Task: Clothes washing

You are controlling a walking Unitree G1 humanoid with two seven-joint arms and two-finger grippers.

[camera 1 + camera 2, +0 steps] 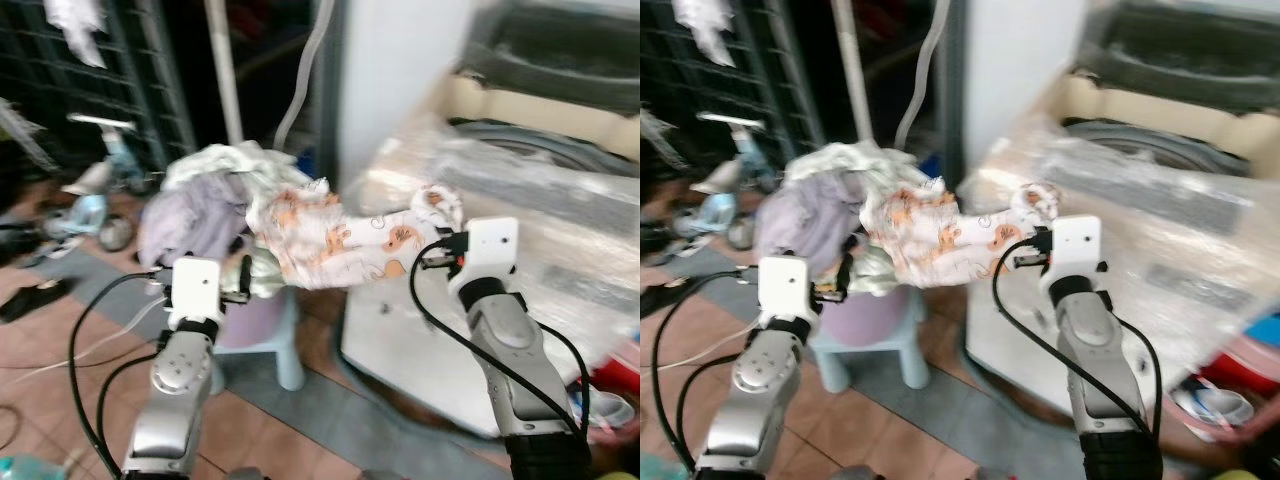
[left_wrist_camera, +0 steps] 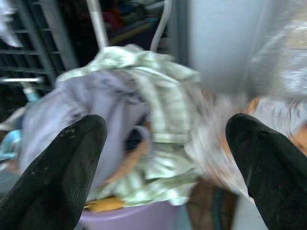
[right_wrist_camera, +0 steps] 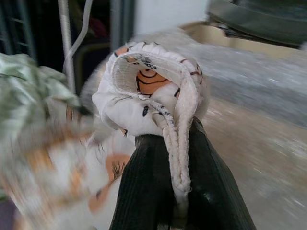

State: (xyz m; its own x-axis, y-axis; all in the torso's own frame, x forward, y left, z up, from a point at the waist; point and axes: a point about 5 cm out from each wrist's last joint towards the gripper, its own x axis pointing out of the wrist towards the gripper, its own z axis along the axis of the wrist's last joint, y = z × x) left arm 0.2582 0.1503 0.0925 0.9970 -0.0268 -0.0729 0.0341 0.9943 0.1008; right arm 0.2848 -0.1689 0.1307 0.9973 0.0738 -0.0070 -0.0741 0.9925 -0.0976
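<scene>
My right gripper [image 1: 437, 240] is shut on a white garment with orange prints [image 1: 340, 235], holding it in the air between the laundry pile and the washing machine [image 1: 520, 200]. Its waistband [image 3: 158, 91] bunches over the closed fingers [image 3: 158, 191]. The garment trails back to a heap of lilac and green-checked clothes [image 1: 205, 200] in a purple basket [image 1: 250, 315] on a small pale blue stool [image 1: 285, 355]. My left gripper [image 1: 235, 285] is open, just in front of that pile, its fingers [image 2: 62, 167] spread with nothing between them.
The washing machine at the right is draped in clear plastic wrap [image 1: 560, 230]. A child's tricycle [image 1: 95, 190] and a dark shoe [image 1: 35, 295] stand on the tiled floor at the left. White pipes [image 1: 225, 70] rise behind the basket. A red tub [image 1: 615, 380] sits low at the right.
</scene>
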